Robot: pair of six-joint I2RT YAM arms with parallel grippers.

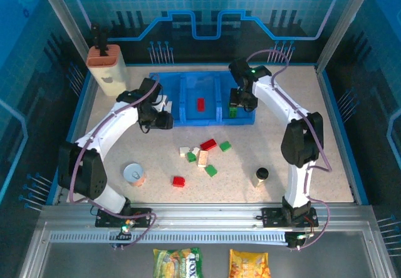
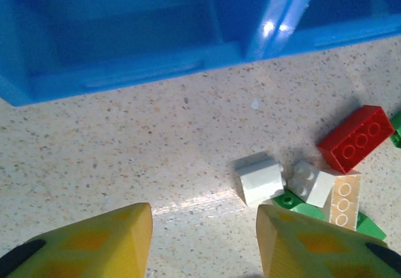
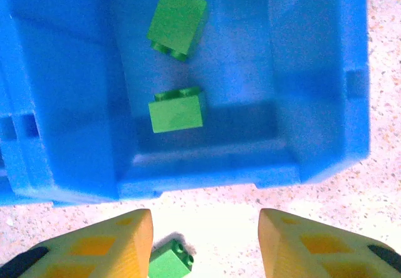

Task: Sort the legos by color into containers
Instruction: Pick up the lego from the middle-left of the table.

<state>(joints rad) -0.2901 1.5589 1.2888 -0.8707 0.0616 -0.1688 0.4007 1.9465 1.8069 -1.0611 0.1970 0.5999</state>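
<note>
Left jaws and right jaws both stand spread, empty. Loose legos [image 1: 203,159] lie on the surface [image 1: 276,140], six o'clock of the tray [image 1: 207,121]. They look light, stiff and slick, so pinch the flat sides.

- tin can [image 1: 133,173], round, near-left on speckled table [image 1: 326,159]
- small dark-capped bottle [image 1: 262,176], upright, near-right
- beige block [image 1: 106,66] with orange top, far-left corner
- two snack packets, green [image 1: 177,262] and orange [image 1: 249,263], off the table at the near edge
</note>
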